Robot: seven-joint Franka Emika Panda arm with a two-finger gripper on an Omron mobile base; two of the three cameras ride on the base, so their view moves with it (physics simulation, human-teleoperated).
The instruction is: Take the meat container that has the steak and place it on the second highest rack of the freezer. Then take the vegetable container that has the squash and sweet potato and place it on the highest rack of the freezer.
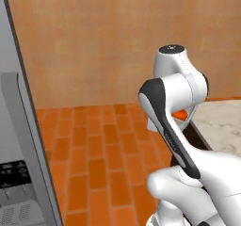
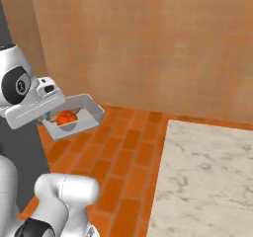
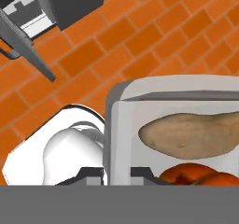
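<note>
A: What is the robot holding?

B: A grey box, the vegetable container (image 2: 79, 116). The gripper (image 3: 116, 174) has its jaws clenched on the wall of the box, one tip on each side of it, as the hand view shows.

A: What is in the box?

B: The squash (image 2: 66, 117), round and orange-red, and the sweet potato (image 3: 191, 135), a long tan-brown lump. In the hand view the sweet potato lies just beside the squash (image 3: 200, 175). I cannot tell if they touch.

A: Where is the box now?

B: Up in the air, over the orange brick floor (image 2: 123, 147). It is not on the worktop (image 2: 207, 177), the pale marble top that is off to one side of it in the right base view. The box hangs at the end of the white arm (image 2: 29, 105).

A: And the freezer?

B: Its grey door (image 1: 21, 145) stands at the left edge of the left base view. In the hand view you can see a long grey bar handle (image 3: 25, 48) near the top left corner, well apart from the box.

A: What is behind it all?

B: A tan wall (image 1: 103, 36).
</note>
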